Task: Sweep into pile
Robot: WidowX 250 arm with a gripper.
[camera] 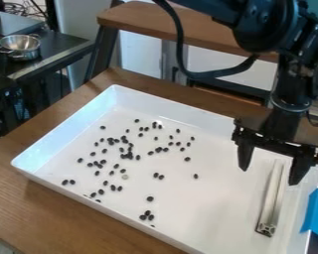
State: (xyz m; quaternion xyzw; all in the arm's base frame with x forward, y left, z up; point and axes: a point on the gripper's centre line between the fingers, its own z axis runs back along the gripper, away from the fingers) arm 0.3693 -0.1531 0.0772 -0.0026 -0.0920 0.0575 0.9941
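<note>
- Hand (270,176): positioned above the right side of the tray (208,208); fingers spread apart, pointing down, with nothing clamped between them.
- Metal bar (273,198): lies lengthwise inside the tray, at the right, beneath the hand.
- Black beans (129,155): scattered singly and in small clusters over the left and middle of the tray floor; one pale piece (125,177) lies among them.
- Tray: white, rectangular, raised walls; rests on the wooden tabletop (55,213).
- Blue item (317,213): located at the tray's right edge.

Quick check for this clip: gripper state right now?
Gripper: open, fingers spread wide, holding nothing; it hangs over the white tray, near the far end of the slotted bar.
</note>
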